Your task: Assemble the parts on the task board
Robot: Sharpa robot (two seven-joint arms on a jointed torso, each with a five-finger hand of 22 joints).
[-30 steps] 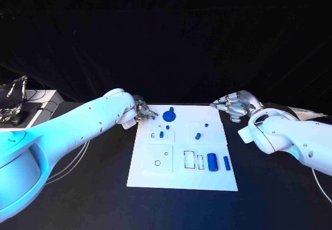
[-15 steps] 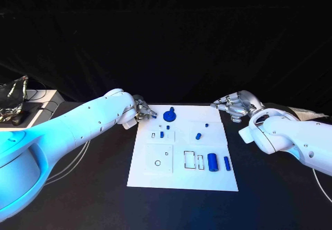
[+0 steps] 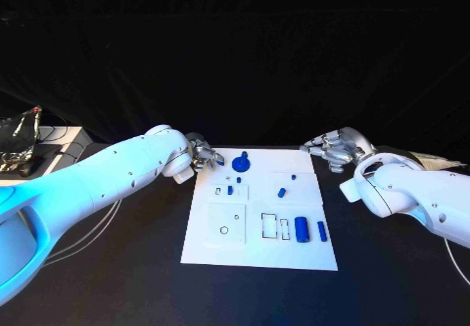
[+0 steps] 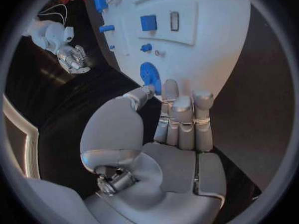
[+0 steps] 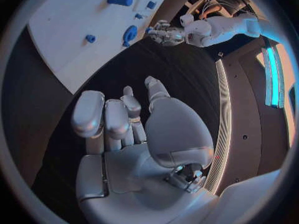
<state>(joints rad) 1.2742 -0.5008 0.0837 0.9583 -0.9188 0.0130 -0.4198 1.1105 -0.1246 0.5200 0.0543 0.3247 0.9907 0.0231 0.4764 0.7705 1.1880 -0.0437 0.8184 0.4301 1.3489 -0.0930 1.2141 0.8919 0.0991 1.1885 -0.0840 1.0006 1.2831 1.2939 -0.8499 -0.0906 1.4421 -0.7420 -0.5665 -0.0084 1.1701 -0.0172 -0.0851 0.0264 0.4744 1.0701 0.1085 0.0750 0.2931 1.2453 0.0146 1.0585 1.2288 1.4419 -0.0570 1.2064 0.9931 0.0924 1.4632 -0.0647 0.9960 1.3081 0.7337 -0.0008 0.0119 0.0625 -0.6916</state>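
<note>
Left robot hand closed on a small blue part, at task board far corner near round blue part | right robot hand empty, fingers loosely spread, off board over bench | part likely light, rigid, smooth; pinch at rim.

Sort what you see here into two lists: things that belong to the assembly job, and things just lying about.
Belongs to the job:
task board
round blue part
blue cylinder
blue bar
small blue parts
left hand, closed on a small blue part
right hand, open

Just lying about:
cables and a pale box at the table's far left edge
</note>
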